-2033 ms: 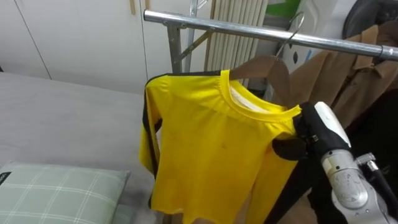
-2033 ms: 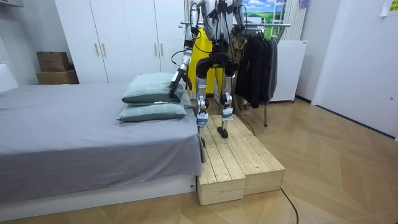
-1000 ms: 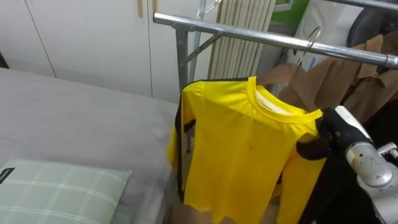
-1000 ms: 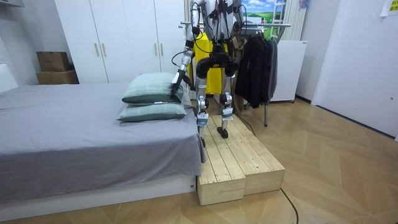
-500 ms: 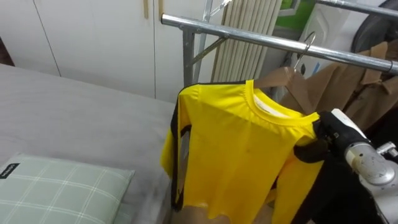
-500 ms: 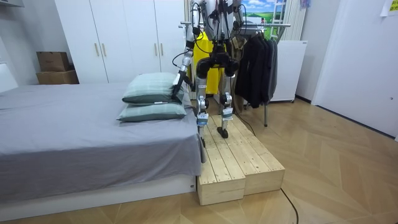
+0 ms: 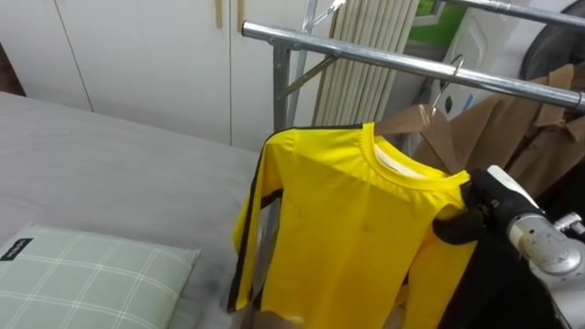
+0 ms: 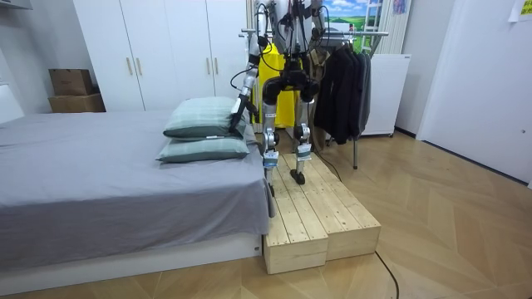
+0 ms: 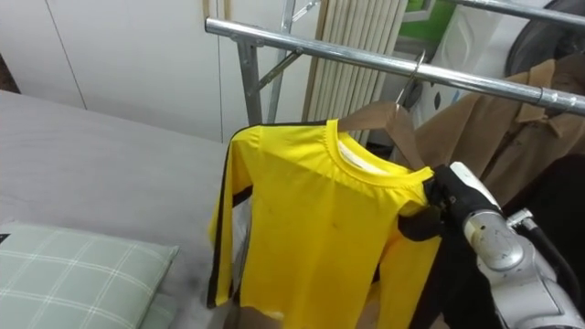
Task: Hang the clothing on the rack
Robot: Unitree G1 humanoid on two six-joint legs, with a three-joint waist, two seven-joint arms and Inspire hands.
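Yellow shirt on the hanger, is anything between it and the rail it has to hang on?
Nothing visible does. The hanger's hook is up at the metal rail, on a bare stretch; the brown coat hangs further right. The right robot hand grips the yellow shirt.
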